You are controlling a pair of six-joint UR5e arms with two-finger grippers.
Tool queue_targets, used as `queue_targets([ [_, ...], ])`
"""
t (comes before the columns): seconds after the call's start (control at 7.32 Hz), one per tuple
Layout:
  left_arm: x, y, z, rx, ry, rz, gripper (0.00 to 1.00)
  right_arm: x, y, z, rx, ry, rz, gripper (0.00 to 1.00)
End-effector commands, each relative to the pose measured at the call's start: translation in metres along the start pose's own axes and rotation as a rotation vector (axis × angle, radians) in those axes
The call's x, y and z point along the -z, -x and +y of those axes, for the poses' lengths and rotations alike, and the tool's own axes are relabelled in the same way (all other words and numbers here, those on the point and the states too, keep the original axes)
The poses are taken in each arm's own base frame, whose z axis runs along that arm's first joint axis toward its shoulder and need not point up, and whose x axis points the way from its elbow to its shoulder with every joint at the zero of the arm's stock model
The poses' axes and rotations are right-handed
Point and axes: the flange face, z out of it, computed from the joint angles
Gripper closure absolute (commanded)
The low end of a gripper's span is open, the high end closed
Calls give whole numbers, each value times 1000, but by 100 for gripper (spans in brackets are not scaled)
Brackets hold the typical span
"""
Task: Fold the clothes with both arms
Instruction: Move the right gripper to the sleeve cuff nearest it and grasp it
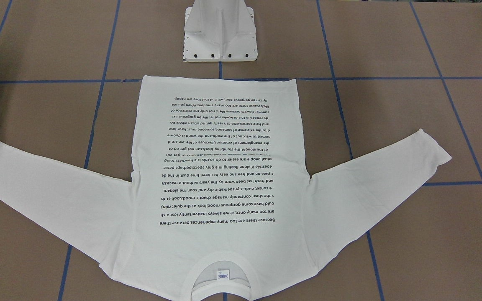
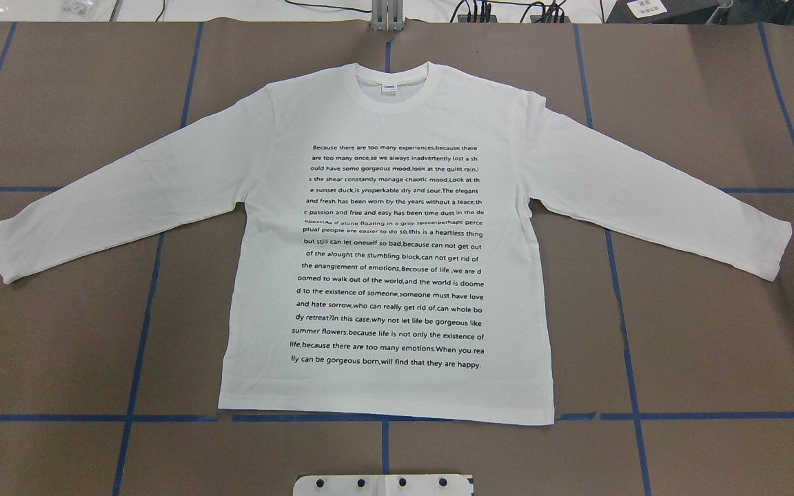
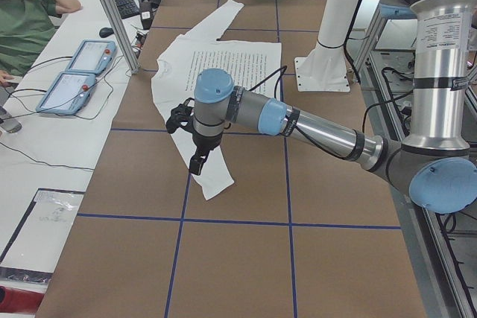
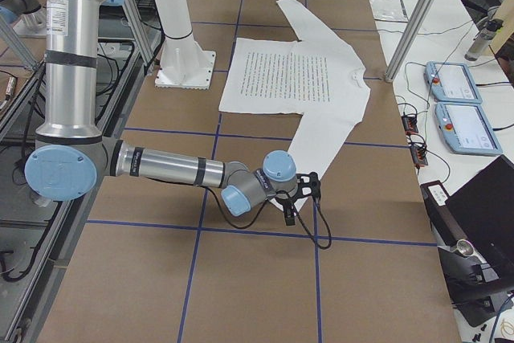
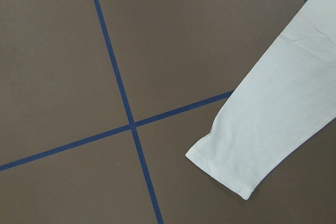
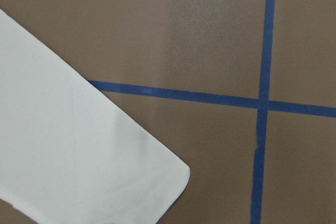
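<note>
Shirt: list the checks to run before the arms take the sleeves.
1. Shirt flat on the table, print up, nothing folded yet: ok.
2. Left cuff in the left wrist view: ok, though off-centre.
3. Right cuff in the right wrist view: ok, also off-centre.
4. Left gripper and right gripper open: ok.
5. Hem clear of the base: ok, bare table between them.
</note>
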Motion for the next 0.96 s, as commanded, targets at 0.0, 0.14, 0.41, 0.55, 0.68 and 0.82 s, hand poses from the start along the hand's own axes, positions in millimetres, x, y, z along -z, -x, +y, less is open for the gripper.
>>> queue_targets([
  [0.0, 1, -1, 0, -4, -2, 2, 0, -39, 15, -6, 13, 2, 21, 4],
  [0.14, 2, -2, 0, -5, -3, 3, 0, -47, 22, -4, 21, 6, 35, 4],
  [0.41, 1, -2, 0, -5, -3, 3, 0, -50, 24, -4, 24, 9, 35, 15],
  [0.55, 1, -2, 0, -5, -3, 3, 0, -52, 21, -2, 20, 16, 38, 19],
  [0.68, 1, -2, 0, -5, -3, 3, 0, -53, 19, -1, 18, 18, 39, 19],
  [0.82, 2, -2, 0, -5, -5, 3, 0, -55, 15, 2, 11, 25, 44, 20],
])
